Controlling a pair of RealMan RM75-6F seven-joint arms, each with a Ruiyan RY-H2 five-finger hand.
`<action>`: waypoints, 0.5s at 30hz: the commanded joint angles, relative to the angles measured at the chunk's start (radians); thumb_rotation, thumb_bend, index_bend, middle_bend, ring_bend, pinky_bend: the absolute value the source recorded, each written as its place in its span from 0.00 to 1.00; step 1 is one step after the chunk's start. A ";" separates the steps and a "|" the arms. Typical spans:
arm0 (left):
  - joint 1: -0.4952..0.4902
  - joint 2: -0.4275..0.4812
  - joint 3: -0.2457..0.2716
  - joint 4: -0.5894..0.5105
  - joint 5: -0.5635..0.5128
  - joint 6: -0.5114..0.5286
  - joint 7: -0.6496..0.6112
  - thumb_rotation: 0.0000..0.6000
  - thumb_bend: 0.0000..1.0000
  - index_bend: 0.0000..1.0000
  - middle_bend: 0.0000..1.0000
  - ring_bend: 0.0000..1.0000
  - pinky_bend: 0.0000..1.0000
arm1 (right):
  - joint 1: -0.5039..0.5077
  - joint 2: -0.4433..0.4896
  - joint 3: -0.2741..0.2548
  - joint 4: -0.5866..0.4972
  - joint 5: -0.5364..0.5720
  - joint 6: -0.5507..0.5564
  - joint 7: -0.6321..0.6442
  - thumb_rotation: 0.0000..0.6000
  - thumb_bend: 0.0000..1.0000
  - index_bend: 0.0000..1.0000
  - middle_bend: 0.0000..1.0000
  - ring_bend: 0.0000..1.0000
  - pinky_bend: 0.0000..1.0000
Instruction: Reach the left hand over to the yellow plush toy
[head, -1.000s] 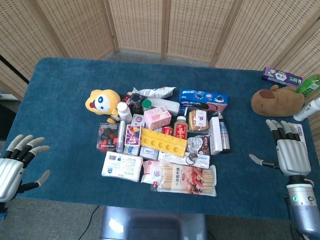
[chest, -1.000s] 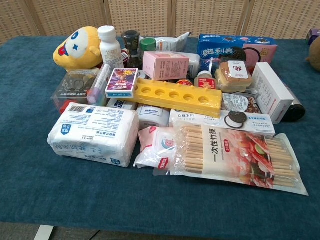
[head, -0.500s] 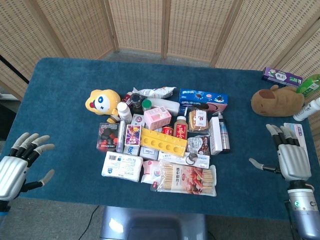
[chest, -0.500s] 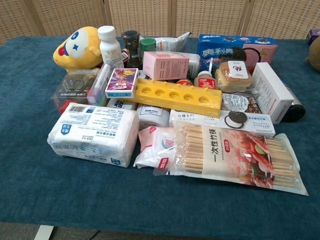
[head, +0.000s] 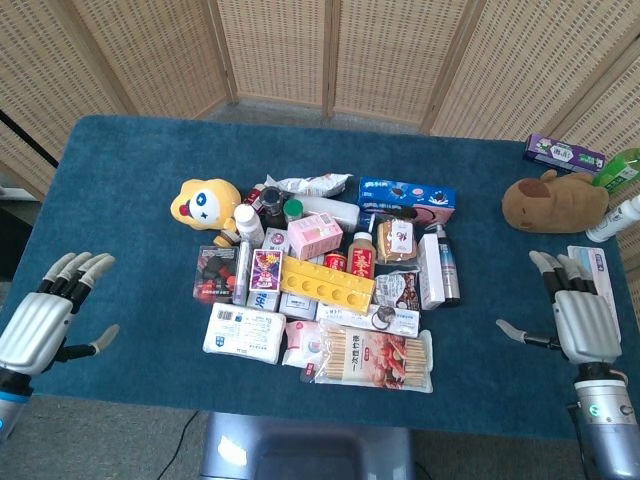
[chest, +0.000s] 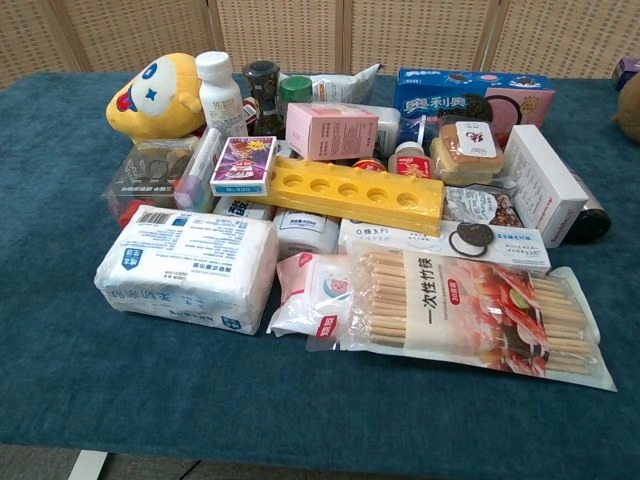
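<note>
The yellow plush toy (head: 204, 203) lies at the far left corner of the pile of goods, its face up; the chest view shows the yellow plush toy (chest: 155, 95) at the upper left beside a white bottle (chest: 220, 92). My left hand (head: 45, 318) hovers over the table's near left edge, fingers spread and empty, well to the left of and nearer than the toy. My right hand (head: 578, 305) is at the near right edge, fingers apart, holding nothing. Neither hand shows in the chest view.
A heap of packaged goods fills the table's middle: a yellow holed tray (head: 327, 281), a white tissue pack (head: 243, 333), a chopsticks bag (head: 372, 356), a blue biscuit box (head: 406, 194). A brown plush (head: 553, 201) and bottles sit far right.
My left hand has moved forward and rightward over the table edge. The right hand has shifted slightly. The goods have not moved.
</note>
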 joint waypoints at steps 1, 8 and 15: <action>-0.042 -0.010 -0.021 0.037 -0.046 -0.060 -0.045 0.84 0.35 0.00 0.00 0.00 0.00 | 0.000 0.001 0.001 -0.002 0.003 -0.002 0.002 0.56 0.05 0.00 0.00 0.00 0.00; -0.133 -0.044 -0.065 0.081 -0.165 -0.197 -0.011 0.79 0.28 0.00 0.00 0.00 0.00 | -0.001 0.007 0.004 -0.012 0.003 -0.004 -0.001 0.56 0.05 0.00 0.00 0.00 0.00; -0.228 -0.084 -0.122 0.130 -0.283 -0.305 0.029 0.79 0.29 0.00 0.00 0.00 0.00 | -0.010 0.021 0.005 -0.018 0.006 0.001 0.009 0.56 0.05 0.00 0.00 0.00 0.00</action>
